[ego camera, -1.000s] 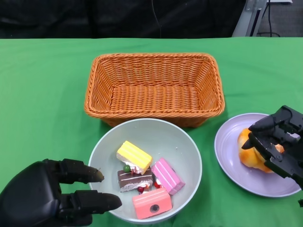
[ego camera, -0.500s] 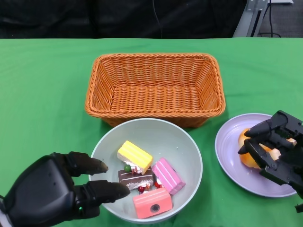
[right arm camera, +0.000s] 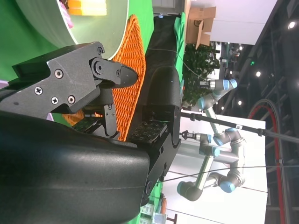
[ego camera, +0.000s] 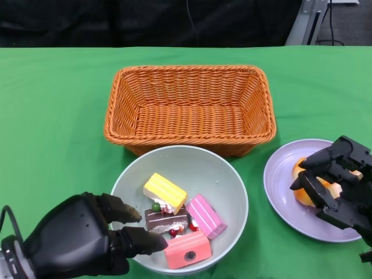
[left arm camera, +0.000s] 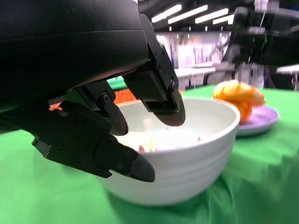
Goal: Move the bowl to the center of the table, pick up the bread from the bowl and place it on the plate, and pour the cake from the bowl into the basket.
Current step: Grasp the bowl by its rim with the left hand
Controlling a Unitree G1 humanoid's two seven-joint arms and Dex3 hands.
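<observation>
The pale green bowl [ego camera: 237, 185] stands in front of the basket and holds several cake pieces: yellow [ego camera: 165, 192], pink [ego camera: 204, 215], chocolate [ego camera: 165, 220] and salmon [ego camera: 187, 249]. My left hand [ego camera: 87, 235] is at the bowl's near-left rim, fingers apart. In the left wrist view its upper fingers [left arm camera: 163, 102] reach over the bowl [left arm camera: 187, 163] and its thumb lies outside the wall. The bread [ego camera: 303, 195] lies on the purple plate [ego camera: 278, 180]. My right hand [ego camera: 340, 180] hovers over it with mostly closed fingers and holds nothing.
The empty wicker basket [ego camera: 189, 104] stands just behind the bowl, almost touching it. The plate lies to the bowl's right. A green cloth covers the table. The right wrist view shows the basket [right arm camera: 133, 70] and the bowl [right arm camera: 93, 23] beyond my right hand [right arm camera: 93, 93].
My left hand has moved slightly right at the bowl, its fingers still over the near-left rim. The right hand has shifted slightly over the bread. Bowl, basket and plate have not moved.
</observation>
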